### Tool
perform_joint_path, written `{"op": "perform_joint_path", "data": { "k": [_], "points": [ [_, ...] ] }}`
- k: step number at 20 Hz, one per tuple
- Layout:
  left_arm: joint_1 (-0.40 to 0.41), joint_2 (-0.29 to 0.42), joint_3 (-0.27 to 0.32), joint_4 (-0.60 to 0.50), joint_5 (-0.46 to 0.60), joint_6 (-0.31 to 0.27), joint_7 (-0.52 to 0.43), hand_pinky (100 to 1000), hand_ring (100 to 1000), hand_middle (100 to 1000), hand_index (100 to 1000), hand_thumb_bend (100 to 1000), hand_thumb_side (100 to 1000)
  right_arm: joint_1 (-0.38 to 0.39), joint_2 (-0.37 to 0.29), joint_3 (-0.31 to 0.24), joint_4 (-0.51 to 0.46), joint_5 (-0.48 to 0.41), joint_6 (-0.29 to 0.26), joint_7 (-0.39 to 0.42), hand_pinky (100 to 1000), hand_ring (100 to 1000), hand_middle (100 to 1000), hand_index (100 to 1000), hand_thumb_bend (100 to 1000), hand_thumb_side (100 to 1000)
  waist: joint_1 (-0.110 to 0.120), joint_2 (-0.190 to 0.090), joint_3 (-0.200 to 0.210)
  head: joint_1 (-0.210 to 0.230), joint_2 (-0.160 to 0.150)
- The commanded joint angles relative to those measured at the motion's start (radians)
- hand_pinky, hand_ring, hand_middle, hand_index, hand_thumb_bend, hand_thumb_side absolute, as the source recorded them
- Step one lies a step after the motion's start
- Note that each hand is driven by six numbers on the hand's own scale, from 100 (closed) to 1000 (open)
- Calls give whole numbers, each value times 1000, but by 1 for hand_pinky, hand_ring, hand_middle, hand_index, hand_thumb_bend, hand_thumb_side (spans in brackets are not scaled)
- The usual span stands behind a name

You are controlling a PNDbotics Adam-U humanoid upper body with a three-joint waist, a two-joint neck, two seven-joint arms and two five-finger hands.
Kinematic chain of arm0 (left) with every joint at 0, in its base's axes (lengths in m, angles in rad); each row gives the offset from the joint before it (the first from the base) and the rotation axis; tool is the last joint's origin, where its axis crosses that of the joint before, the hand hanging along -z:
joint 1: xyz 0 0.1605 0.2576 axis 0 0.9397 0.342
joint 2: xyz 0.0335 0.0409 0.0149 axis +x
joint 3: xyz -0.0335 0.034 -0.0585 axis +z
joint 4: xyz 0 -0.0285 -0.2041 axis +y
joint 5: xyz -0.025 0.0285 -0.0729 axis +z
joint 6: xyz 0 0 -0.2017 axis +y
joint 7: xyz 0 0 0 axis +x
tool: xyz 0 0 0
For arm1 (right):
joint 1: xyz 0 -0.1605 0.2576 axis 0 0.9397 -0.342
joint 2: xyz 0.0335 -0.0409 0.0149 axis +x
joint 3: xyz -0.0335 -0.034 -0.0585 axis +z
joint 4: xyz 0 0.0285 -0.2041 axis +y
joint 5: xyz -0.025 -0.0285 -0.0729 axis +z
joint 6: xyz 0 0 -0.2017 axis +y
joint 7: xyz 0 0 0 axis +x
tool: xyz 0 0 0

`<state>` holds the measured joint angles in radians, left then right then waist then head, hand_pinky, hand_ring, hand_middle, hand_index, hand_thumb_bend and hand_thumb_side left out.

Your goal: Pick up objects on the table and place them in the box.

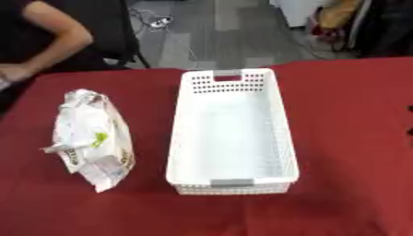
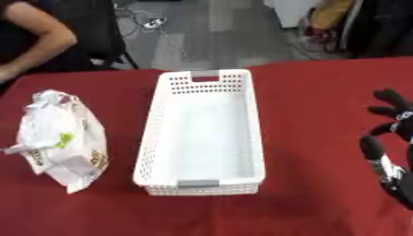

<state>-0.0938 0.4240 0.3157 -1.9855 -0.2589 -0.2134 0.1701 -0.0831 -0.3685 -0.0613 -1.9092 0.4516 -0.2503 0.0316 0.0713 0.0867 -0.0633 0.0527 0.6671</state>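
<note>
At the left of the frame lies the one thing you have to move: a crumpled white bag [image 1: 90, 138] with printing on it and a small green patch, flat on its side on the red tablecloth [image 1: 347, 120]. It looks like thin, crinkly packaging, creased and puffed, with a twisted or folded end at the lower part, so I judge it will deform under your fingers and needs a wrap around its body, not a pinch at a corner. It lies just beside the box, apart from it, long axis roughly parallel to the box wall, which should make for a short lift and sideways carry

In the middle of the frame stands the white plastic box [image 1: 182, 138], a long rectangular basket with perforated walls, a slot handle at the far end and a grey tab at the near end. It is open at the top and nothing shows inside it, so the task looks not yet begun

At the right edge of the right eye view your right hand [image 2: 393, 152] shows, black, fingers spread and pointing left, holding nothing, well apart from the bag. Your left hand shows in neither view
</note>
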Motion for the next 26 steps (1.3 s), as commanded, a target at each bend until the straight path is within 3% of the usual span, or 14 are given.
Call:
{"op": "perform_joint_path", "data": {
  "k": [1, 7, 19, 26],
  "points": [
    [12, -11, -14, -14, -39, 31, -37, 537, 796, 979, 958, 956, 919, -10, -17, -7, -13, 2, 1, 1, 551, 797, 885, 1000, 514, 932, -5, -7, 0, -4, -15],
    [17, -46, -52, 14, -78, 65, -107, 532, 796, 987, 960, 959, 921, -10, -15, -6, -14, 2, 0, 3, 551, 797, 885, 1000, 514, 931, -6, -5, -1, 2, -14],
    [9, -25, -105, 75, -160, 78, -195, 560, 801, 988, 962, 955, 942, -11, -15, -5, -14, 0, -1, 5, 551, 797, 885, 1000, 515, 931, -6, -4, -6, 5, -17],
    [-4, -22, -110, 119, -246, 124, -235, 620, 819, 991, 969, 960, 940, -10, -15, -4, -14, 0, -1, 7, 551, 797, 885, 1000, 515, 931, -6, -5, -6, 6, -16]
  ]
}}
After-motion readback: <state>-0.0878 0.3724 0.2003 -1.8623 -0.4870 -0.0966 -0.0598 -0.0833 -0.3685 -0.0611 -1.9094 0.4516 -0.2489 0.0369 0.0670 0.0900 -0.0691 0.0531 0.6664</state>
